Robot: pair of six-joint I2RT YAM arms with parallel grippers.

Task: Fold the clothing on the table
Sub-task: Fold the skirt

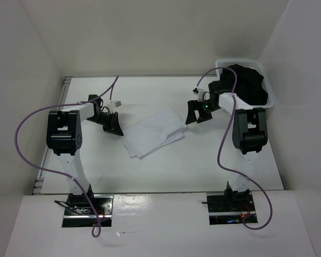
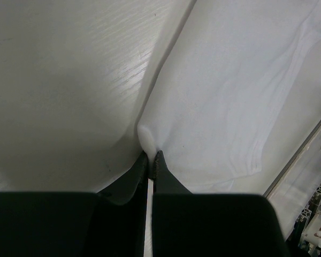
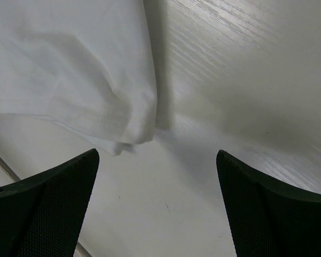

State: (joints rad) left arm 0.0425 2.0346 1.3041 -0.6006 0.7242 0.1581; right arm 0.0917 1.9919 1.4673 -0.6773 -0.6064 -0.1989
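Folding looks partly done: the clothing [image 1: 152,134] lies as a layered stack in the middle of the table [image 1: 203,166]. The left gripper [image 2: 151,156] is clamped on a pinch of its left edge. The right gripper [image 1: 198,114] stands wide and empty near its right edge. Another fold likely remains.

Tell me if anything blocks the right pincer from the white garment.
Nothing visible does: only bare table lies between the open right pincer and the edge of the clothing. The left pincer is shut on its opposite edge.
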